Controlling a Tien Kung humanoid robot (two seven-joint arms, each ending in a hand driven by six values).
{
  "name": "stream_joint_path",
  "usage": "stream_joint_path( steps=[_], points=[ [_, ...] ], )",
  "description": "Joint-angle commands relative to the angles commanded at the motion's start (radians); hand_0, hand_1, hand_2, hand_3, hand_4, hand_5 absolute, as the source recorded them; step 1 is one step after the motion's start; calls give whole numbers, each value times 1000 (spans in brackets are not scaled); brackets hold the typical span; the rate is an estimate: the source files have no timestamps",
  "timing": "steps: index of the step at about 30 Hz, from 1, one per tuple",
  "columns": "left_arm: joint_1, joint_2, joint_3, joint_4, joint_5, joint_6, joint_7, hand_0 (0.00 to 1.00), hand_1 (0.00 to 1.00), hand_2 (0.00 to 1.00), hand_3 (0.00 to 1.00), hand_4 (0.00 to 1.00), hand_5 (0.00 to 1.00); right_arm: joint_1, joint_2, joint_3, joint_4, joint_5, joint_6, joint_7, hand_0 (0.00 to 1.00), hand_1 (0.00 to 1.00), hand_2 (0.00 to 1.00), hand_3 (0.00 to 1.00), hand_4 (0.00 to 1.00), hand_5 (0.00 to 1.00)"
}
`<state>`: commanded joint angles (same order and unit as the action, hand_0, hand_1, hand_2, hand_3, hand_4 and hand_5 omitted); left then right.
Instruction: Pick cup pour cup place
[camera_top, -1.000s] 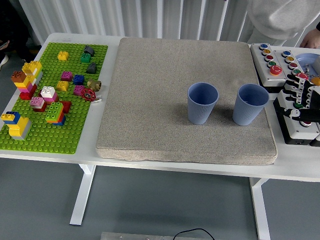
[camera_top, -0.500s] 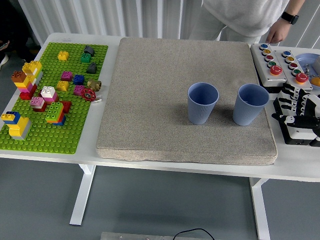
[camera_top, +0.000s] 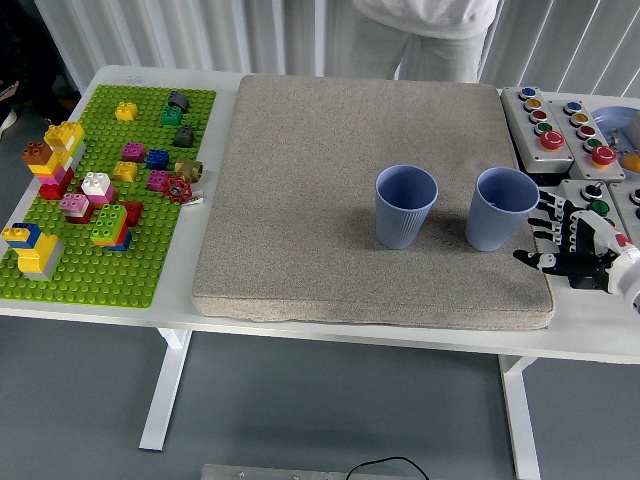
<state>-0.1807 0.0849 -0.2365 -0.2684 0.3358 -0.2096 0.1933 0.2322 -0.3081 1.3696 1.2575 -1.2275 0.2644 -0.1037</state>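
Note:
Two blue cups stand upright on the grey mat (camera_top: 300, 200): the left cup (camera_top: 405, 206) near the mat's middle and the right cup (camera_top: 500, 209) close to its right edge. My right hand (camera_top: 565, 245) comes in from the right edge, just right of the right cup and a small gap away from it. Its fingers (camera_top: 552, 217) are spread and hold nothing. My left arm does not show. What the cups hold cannot be made out.
A green baseplate (camera_top: 150, 270) with several coloured bricks lies at the left. Button boxes (camera_top: 560, 125) sit at the right behind my hand. A person in light clothes (camera_top: 425, 30) stands at the far side, behind the mat.
My right hand has moved left and slightly down toward the right cup, off the button box. The person at the far side has shifted left.

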Motion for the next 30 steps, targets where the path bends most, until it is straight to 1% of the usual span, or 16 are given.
stream_joint_path(
  steps=[13,21,30],
  points=[
    [-4,1,2,-1,-4,1,-3,797,837,876,800,517,998,20,4,-16,-13,16,-6,5,910,897,987,982,847,274],
    [-7,-1,2,-1,-3,1,-3,796,837,875,800,518,998,48,22,-49,-30,27,-16,12,909,899,987,983,842,270],
    [-8,1,5,-1,-7,0,-3,797,837,875,800,518,998,62,28,-65,-37,33,-18,13,911,902,988,984,840,268]
  ],
)
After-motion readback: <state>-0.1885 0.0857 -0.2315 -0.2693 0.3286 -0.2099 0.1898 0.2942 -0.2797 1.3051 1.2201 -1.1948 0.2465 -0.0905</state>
